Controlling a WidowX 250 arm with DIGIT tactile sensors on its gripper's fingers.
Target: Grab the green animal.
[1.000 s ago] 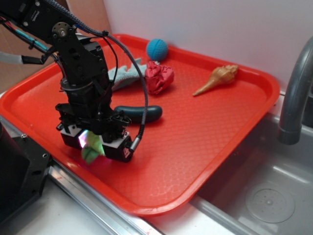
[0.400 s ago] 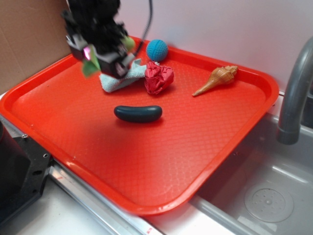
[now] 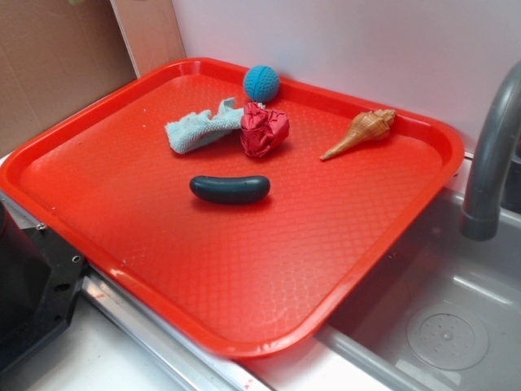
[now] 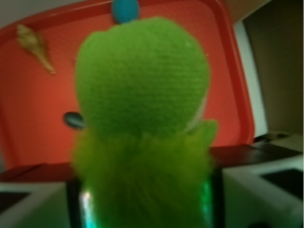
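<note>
Since the earlier frame the tool has risen out of the exterior view, taking the green animal [image 4: 142, 95] with it. Wrist view: the tool [image 4: 145, 199] is closed on the fuzzy body — high above the red tray [image 3: 391, 236] (sausage piece [image 3: 229, 189] near its middle).

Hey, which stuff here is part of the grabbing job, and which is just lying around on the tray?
Part of the job:
green animal, held in the gripper

Just lying about on the red tray:
blue ball
pale rag
red crumpled piece
shell
dark sausage-shaped piece
</note>
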